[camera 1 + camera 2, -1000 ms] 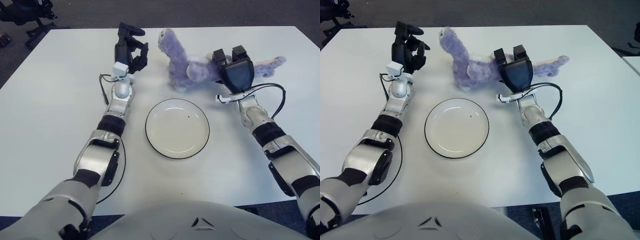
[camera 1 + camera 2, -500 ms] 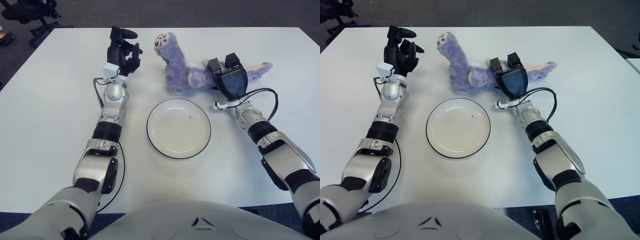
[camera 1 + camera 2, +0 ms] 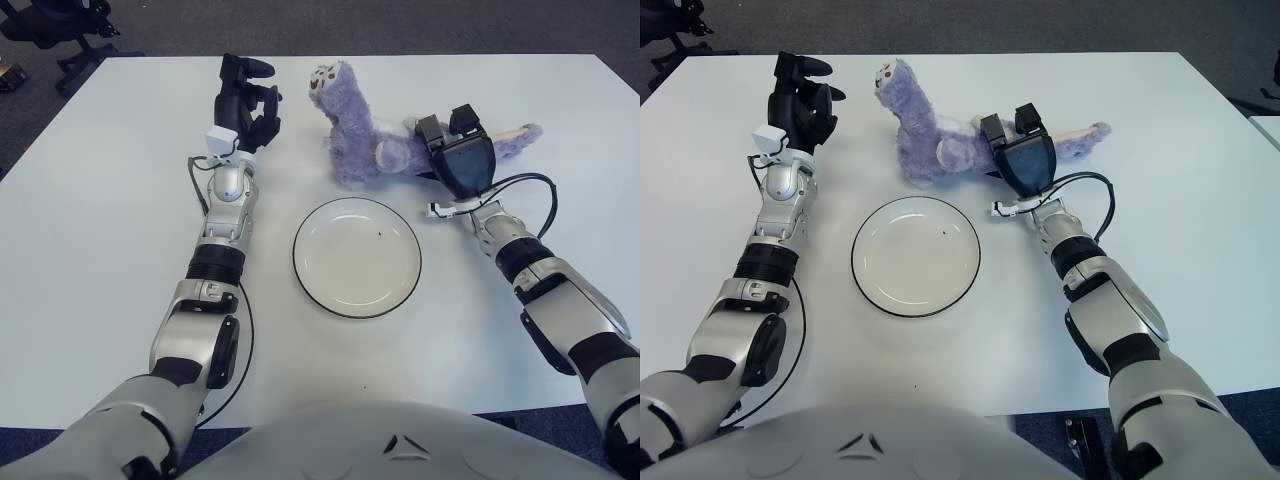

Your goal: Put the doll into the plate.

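On the white table (image 3: 90, 250), a purple plush doll (image 3: 372, 140) lies just beyond the far edge of a round white plate (image 3: 356, 256) with a dark rim. The doll's paw is raised at its left end, pads showing, and its long body and tail stretch off to the right along the tabletop. No part of the doll is inside the plate; the two lie close together but apart.

The right hand (image 3: 458, 150) is at the middle of the doll's body, its black back facing the camera and its fingers (image 3: 990, 128) reaching over the purple fur. The fingers appear closed around the doll's midsection, though the back of the hand hides exactly how tightly they press. A black cable (image 3: 535, 185) loops from the right wrist over the table.

The left hand (image 3: 243, 100) is held up to the left of the doll's raised paw, clear of it, with its dark fingers loosely curled and holding nothing. Its forearm runs down the table to the left of the plate.

Beyond the table's far left corner, part of a black office chair (image 3: 60, 25) shows on the dark floor.
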